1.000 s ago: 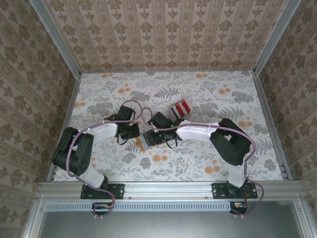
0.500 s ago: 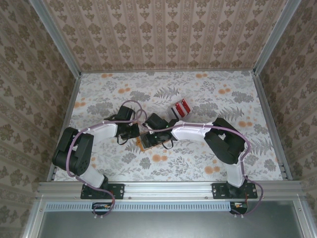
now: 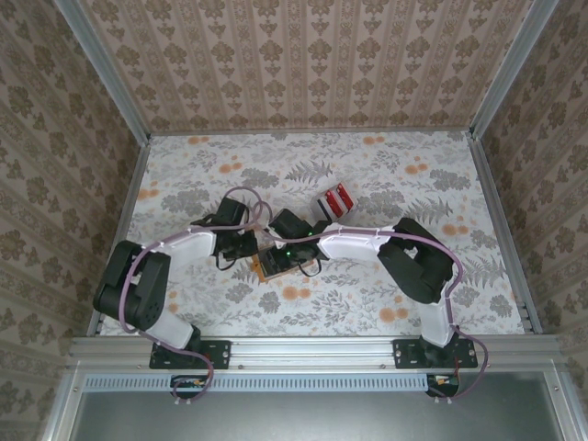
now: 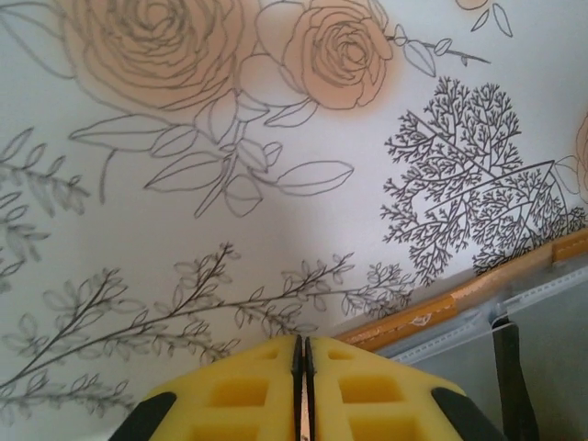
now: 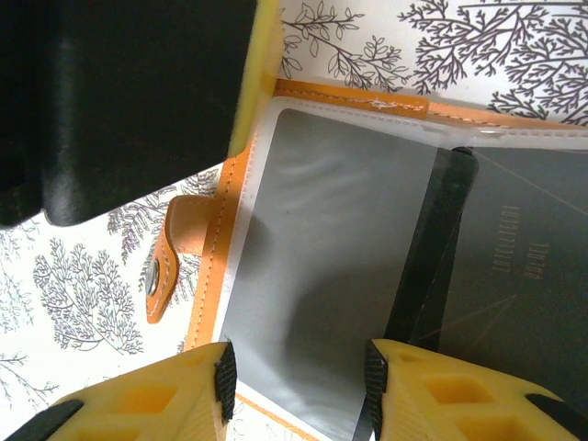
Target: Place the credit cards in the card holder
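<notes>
The card holder (image 3: 269, 264) is lying open at the centre of the floral table (image 3: 413, 184), grey sleeve side up. Its orange rim (image 5: 234, 197) and clasp tab (image 5: 170, 257) are showing in the right wrist view. The right gripper (image 3: 287, 246) (image 5: 296, 372) is hovering directly over it, jaws standing apart with the sleeve panel (image 5: 331, 239) between them. No card is pinched there. The left gripper (image 3: 246, 241) (image 4: 301, 367) is sitting just beside the holder's left edge, fingers pressed together on nothing visible. Red credit cards (image 3: 338, 198) are standing in a grey stand (image 3: 324, 208) near the right gripper, on its far side. The right arm is judged nearer, so the coming insertion calls for squaring to the sleeve's long edge.
</notes>
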